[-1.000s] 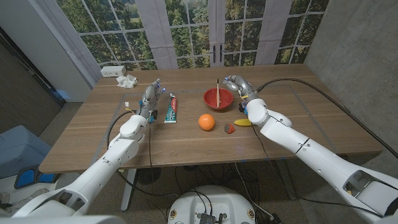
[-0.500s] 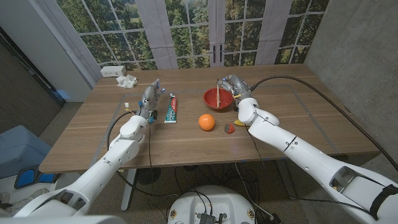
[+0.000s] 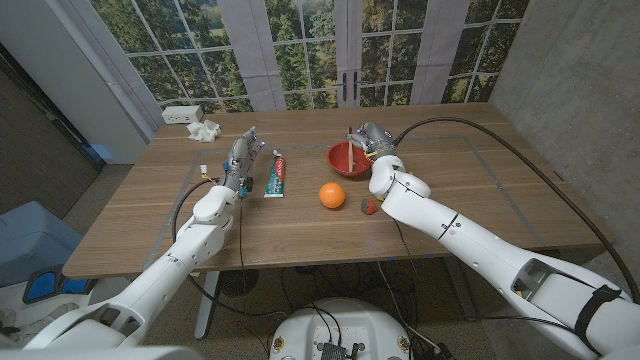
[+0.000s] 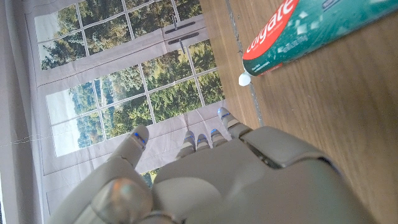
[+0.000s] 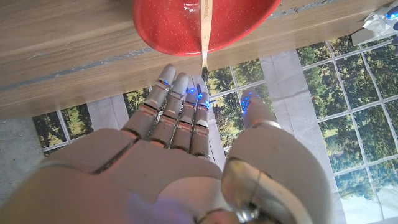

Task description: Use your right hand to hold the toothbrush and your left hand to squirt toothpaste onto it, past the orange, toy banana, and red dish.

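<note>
The toothbrush (image 3: 350, 150) leans upright in the red dish (image 3: 341, 166) at the table's far middle. My right hand (image 3: 367, 135) hovers at the dish's far right rim, fingers spread and holding nothing. In the right wrist view its fingertips (image 5: 180, 84) reach close to the toothbrush handle (image 5: 204, 34) that sticks out of the red dish (image 5: 168, 18). The green and red toothpaste tube (image 3: 275, 175) lies left of the dish, cap end away from me. My left hand (image 3: 243, 155) stands open just left of the tube (image 4: 292, 31), apart from it.
The orange (image 3: 332, 195) sits in front of the dish, with a small reddish object (image 3: 368, 206) to its right. My right forearm covers the toy banana. A white socket box (image 3: 182, 113) and a crumpled white thing (image 3: 205, 130) lie at the far left.
My right hand has swung left, from beside the dish to its far rim near the toothbrush, and the forearm now hides the banana. The left hand has not moved.
</note>
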`<action>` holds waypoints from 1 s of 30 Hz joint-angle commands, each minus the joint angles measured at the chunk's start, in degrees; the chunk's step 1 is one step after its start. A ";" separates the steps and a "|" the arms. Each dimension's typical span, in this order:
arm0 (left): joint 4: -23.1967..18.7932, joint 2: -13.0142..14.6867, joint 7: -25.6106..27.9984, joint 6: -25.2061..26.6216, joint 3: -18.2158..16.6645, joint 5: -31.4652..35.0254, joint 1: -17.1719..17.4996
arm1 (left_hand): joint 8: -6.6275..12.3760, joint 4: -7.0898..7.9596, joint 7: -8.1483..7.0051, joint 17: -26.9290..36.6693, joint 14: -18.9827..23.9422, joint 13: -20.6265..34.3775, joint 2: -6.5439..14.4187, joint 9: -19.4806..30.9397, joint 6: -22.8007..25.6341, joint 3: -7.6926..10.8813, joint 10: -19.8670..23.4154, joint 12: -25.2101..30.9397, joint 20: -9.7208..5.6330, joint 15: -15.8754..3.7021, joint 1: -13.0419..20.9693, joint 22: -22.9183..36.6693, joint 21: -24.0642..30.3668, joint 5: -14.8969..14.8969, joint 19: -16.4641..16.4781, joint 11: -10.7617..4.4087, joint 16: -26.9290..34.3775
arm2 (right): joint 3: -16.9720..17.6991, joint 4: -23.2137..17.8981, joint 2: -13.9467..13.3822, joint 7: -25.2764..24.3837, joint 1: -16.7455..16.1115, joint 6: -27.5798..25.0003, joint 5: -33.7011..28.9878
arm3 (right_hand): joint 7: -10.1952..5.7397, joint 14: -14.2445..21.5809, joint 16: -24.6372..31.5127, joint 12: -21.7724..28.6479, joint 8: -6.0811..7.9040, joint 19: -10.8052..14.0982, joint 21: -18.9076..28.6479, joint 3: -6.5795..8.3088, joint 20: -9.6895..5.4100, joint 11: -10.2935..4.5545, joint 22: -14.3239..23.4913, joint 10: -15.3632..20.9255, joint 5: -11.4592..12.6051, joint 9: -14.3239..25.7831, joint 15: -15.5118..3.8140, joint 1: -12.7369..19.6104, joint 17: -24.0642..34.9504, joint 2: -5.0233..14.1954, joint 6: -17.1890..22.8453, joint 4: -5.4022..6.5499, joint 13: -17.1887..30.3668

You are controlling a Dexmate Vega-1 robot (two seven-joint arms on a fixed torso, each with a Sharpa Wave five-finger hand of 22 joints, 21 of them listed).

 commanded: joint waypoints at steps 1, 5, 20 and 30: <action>0.31 -0.16 -0.24 -0.60 -0.09 -0.15 0.07 | 0.26 -0.37 0.32 0.15 0.37 0.07 2.54 0.16 0.29 0.34 0.18 0.28 0.27 0.05 -0.47 0.12 -0.15 0.04 0.09 -0.13 -0.10 | -3.79 2.00 2.23 -0.52 2.84 -6.13 -0.98 | -0.01 1.20 1.12 0.83 0.54 1.21 0.87 -0.95 0.05 0.18 0.28 1.36 -0.29 0.19 -3.70 0.13 1.01 -1.46 1.10 -0.04 0.57; 0.38 -0.15 -0.37 -0.75 -0.16 -0.24 0.10 | 0.27 -0.40 0.32 0.15 0.40 0.07 2.54 0.16 0.32 0.34 0.18 0.28 0.29 -0.04 -0.49 0.12 -0.20 0.04 0.11 -0.14 -0.09 | -4.89 3.37 3.29 -1.41 3.72 -7.81 -1.52 | -0.45 1.32 2.00 1.15 0.75 1.39 1.32 -0.58 -0.29 -0.80 0.30 1.67 -0.13 0.26 -4.54 3.10 2.00 -1.41 1.70 -0.97 1.11; 0.99 -0.11 -0.30 -0.90 -0.07 0.18 -0.25 | 0.26 -0.53 0.28 0.15 0.40 0.07 2.54 0.16 0.37 0.34 0.17 0.27 0.34 0.01 -0.57 0.13 -0.43 0.04 0.19 -0.11 -0.11 | -8.38 9.56 6.32 -3.52 6.63 -10.87 -2.73 | -1.06 2.20 3.24 1.94 1.18 1.81 2.25 -1.49 -0.24 -0.99 0.32 2.78 -0.69 0.40 -5.20 5.84 3.30 -3.37 2.84 -0.70 2.08; 0.81 0.03 -0.04 -0.85 -0.27 0.05 0.07 | 0.26 -0.59 0.28 0.17 0.38 0.06 2.52 0.16 0.41 0.32 0.18 0.26 0.42 0.04 -0.68 0.13 -0.63 0.03 0.22 -0.11 -0.11 | -10.34 14.38 8.71 -3.54 9.04 -12.97 -2.43 | -1.48 2.67 3.30 2.17 1.41 1.72 2.64 -1.06 -0.55 -1.53 0.34 2.97 -0.58 0.46 -5.35 7.01 3.61 -2.42 3.46 -0.27 2.58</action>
